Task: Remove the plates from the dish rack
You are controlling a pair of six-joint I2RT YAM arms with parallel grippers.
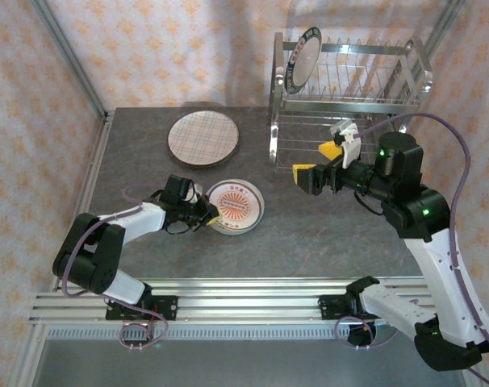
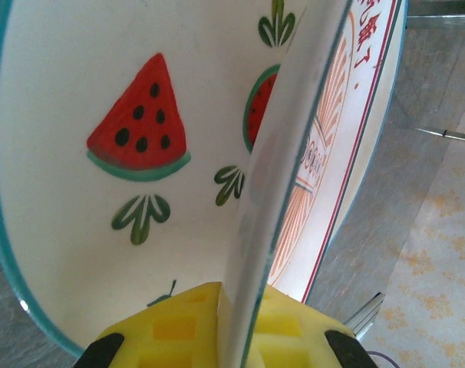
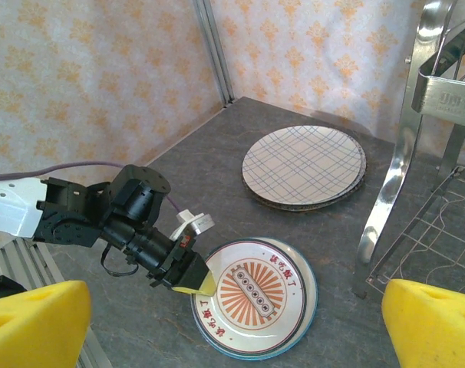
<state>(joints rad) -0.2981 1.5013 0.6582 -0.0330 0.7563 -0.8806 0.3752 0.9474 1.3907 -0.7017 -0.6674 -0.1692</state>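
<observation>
**Step in hand:** setting down an unloaded plate. The left fingers are clenched on the near-left rim of a round white plate with a red sunburst centre, which sits low over the dark grey table. The left wrist view shows that rim pinched between yellow pads. Beneath it is a white plate painted with red watermelon slices and a teal rim. Whether the two plates touch all round cannot be told.

**Right fingers**: spread apart and empty, held above the table just in front of the shiny chrome wire dish rack.

**Left to unload:** one round plate with a dark patterned rim and white centre, upright at the left end of the upper tier.

**Already out:** a round cream plate with a plaid check, lying flat on top of a stack toward the back left of the table, apart from the sunburst plate.

**Next move, as judged:**
- The left fingers should let go once the rim is seated, then draw back low toward the near-left.
- The right arm then needs to rise to the dark-rimmed plate and take its exposed edge.

**Edges and room:**
- The slot wires flank the upright plate, so it likely has to lift upward before swinging out.
- The rack's chrome left leg stands just beside the plaid stack.
- Bare table lies between the sunburst plate and the right arm.
- Aluminium rails bound the near edge.
</observation>
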